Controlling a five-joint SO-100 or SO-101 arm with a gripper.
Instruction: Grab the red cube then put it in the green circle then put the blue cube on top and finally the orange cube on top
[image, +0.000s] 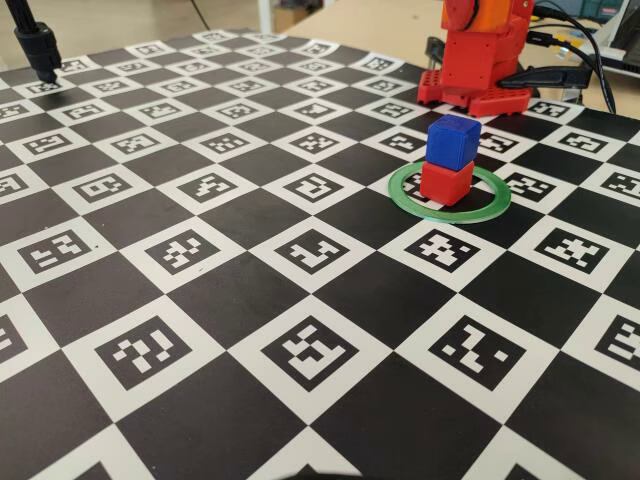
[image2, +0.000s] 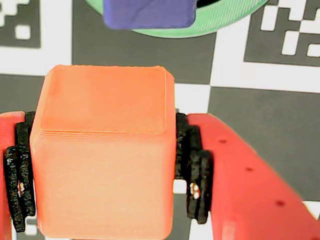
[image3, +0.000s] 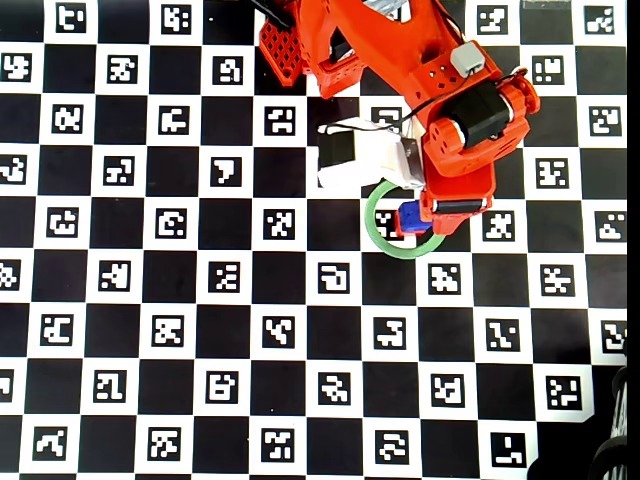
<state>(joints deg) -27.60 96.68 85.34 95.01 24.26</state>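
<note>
Your end effector (image2: 102, 165) is clamped on the orange cube (image2: 102, 150). In the wrist view the blue cube (image: 452, 140) lies just beyond it, toward the top edge, stacked on the red cube (image: 445, 182) inside the green circle (image: 400, 192). The cube probably needs carrying forward and over that stack.

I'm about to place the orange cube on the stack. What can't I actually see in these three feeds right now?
- Orange cube: clamped in the gripper in the wrist view only; the arm covers it overhead, and it lies above the fixed view's frame.
- Red cube: seen in the fixed view, with only a sliver showing overhead; the blue cube hides it in the wrist view.
- Green circle: partly under the arm overhead, cut by the top edge in the wrist view.
- Cube height above the stack: not readable.
</note>
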